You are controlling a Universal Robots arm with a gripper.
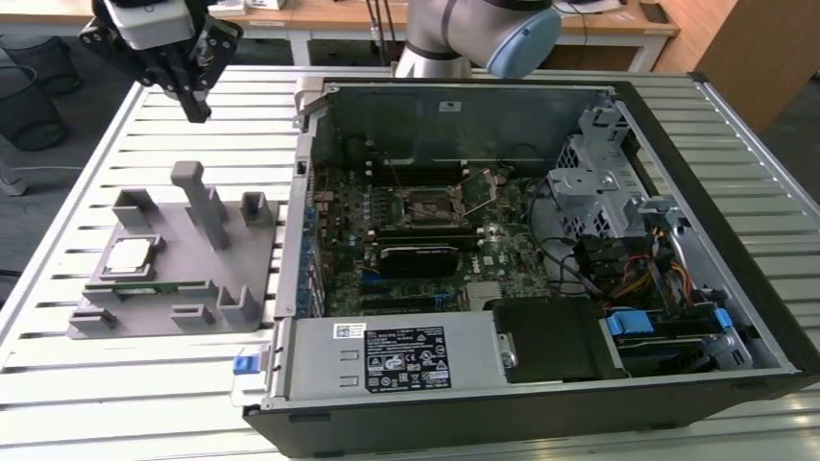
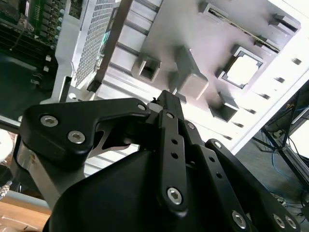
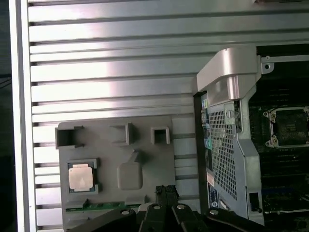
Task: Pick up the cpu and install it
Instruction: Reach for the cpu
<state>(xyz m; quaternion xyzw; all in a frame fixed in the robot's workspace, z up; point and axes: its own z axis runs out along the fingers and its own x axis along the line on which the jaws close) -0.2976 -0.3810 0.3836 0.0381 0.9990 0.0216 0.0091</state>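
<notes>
gripper (image 1: pixel 196 111): fingers together, empty, up beyond the far side of tray (image 1: pixel 129 323) | cpu (image 1: pixel 129 254): flat in its tray pocket, exterior view's left of case (image 1: pixel 752 221) | risk: may bump tall posts (image 1: pixel 205 206); crooked grab tips cpu

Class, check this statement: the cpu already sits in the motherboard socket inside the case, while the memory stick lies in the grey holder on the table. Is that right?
Not quite. The first wrist view shows the cpu lying in the grey holder on the table, near the memory stick. The socket inside the case is empty. The memory stick does lie in the holder.
</notes>
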